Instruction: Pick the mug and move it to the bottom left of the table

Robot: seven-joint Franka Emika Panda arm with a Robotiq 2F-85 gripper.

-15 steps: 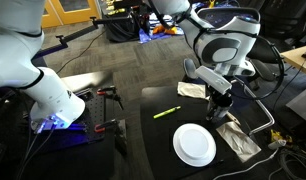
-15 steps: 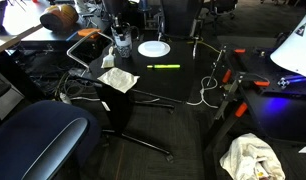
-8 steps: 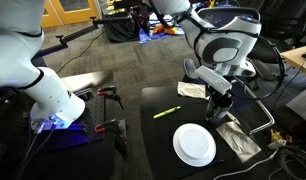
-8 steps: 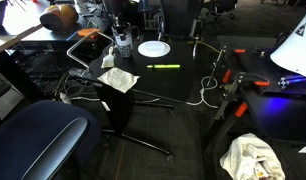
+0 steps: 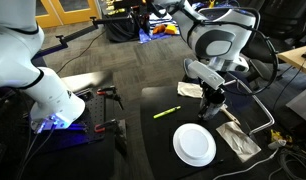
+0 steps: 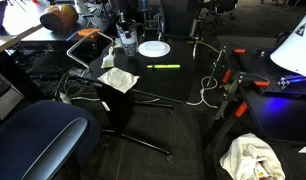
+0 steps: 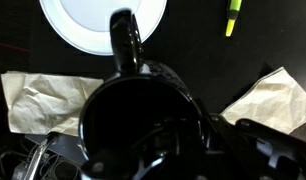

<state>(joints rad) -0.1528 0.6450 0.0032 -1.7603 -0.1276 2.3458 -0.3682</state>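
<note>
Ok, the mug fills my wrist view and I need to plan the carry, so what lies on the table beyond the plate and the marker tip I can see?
Observer: In an exterior view, a white cable loops near the edge of the table, on the far side of the yellow marker from the white plate.
Operator: Anything standing off the table on that marker side?
Observer: Yes. In an exterior view, a second white robot arm stands past that end, apart from the table.
</note>
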